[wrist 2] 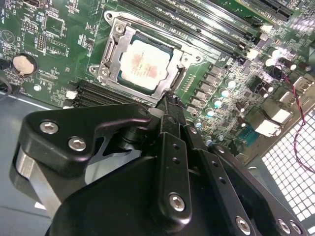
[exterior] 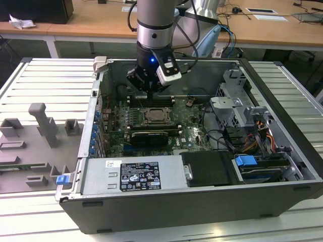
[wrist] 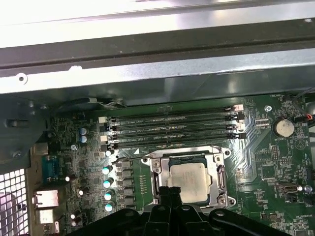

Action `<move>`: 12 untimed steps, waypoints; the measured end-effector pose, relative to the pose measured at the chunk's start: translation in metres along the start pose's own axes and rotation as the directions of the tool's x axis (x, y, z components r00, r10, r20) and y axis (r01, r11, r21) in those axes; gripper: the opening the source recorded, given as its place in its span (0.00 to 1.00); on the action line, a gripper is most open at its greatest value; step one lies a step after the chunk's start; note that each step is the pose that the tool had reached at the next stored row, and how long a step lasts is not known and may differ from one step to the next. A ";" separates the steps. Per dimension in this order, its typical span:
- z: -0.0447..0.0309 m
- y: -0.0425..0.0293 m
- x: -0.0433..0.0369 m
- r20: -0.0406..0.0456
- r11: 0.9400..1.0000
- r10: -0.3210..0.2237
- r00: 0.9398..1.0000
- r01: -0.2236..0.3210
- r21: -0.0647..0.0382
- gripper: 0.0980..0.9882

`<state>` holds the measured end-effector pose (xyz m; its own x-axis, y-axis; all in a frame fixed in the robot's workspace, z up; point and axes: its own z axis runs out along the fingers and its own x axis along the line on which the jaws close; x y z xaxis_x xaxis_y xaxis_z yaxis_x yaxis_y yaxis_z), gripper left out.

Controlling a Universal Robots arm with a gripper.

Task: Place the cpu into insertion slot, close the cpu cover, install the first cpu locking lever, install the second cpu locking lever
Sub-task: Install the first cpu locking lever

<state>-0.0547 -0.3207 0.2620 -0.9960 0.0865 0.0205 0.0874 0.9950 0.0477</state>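
The cpu (wrist 2: 146, 64) (wrist: 193, 179), a pale silvery square, lies flat in the insertion slot (wrist 2: 114, 30) (wrist: 156, 169) on the green board. The cpu cover (wrist 2: 183, 58) (wrist: 216, 178), a silvery frame, lies down over it, and the chip shows through its window. A thin metal lever (wrist: 177, 150) runs along one side of the socket. My gripper (wrist 2: 170, 98) (wrist: 170, 191) is shut with nothing between its black fingers, its tips just off the socket's edge. In the exterior view the gripper (exterior: 150, 92) hangs over the board just behind the cpu (exterior: 157, 117).
Long black memory slots (wrist: 172, 129) run beside the socket, close to the case wall (wrist: 147, 64). A coin battery (wrist 2: 22, 64) sits on the board. The power supply (exterior: 136, 174), a card (exterior: 149, 136) and the drive cage (exterior: 237, 101) ring the board. Grey fixtures (exterior: 43, 126) stand on the table at the exterior view's left.
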 end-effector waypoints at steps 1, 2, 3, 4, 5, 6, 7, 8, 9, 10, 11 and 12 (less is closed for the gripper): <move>0.0000 0.0000 0.0001 0.000 1.000 -0.003 1.000 0.003 0.000 0.01; 0.0000 0.0000 0.0002 0.000 1.000 -0.005 1.000 0.005 0.000 0.01; 0.0000 0.0000 0.0002 0.000 1.000 -0.006 1.000 0.006 0.000 0.01; 0.0000 0.0000 0.0003 0.000 1.000 -0.007 1.000 0.007 0.000 0.01; 0.0000 0.0000 0.0003 0.000 1.000 -0.007 1.000 0.007 0.000 0.01; 0.0000 0.0000 0.0003 0.000 1.000 -0.008 1.000 0.008 0.000 0.01; 0.0000 0.0000 0.0003 0.000 1.000 -0.009 1.000 0.009 0.000 0.01; 0.0000 0.0000 0.0003 0.000 1.000 -0.009 1.000 0.009 0.000 0.01; 0.0000 0.0000 0.0004 0.000 1.000 -0.010 1.000 0.010 0.000 0.01; 0.0000 0.0000 0.0004 -0.001 1.000 -0.011 1.000 0.011 0.000 0.01; 0.0000 0.0000 0.0005 -0.001 1.000 -0.011 1.000 0.011 0.000 0.01; 0.0000 0.0000 0.0005 -0.001 1.000 -0.012 1.000 0.012 0.000 0.01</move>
<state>-0.0552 -0.3207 0.2620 -0.9970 0.0746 0.0205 0.0755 0.9960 0.0478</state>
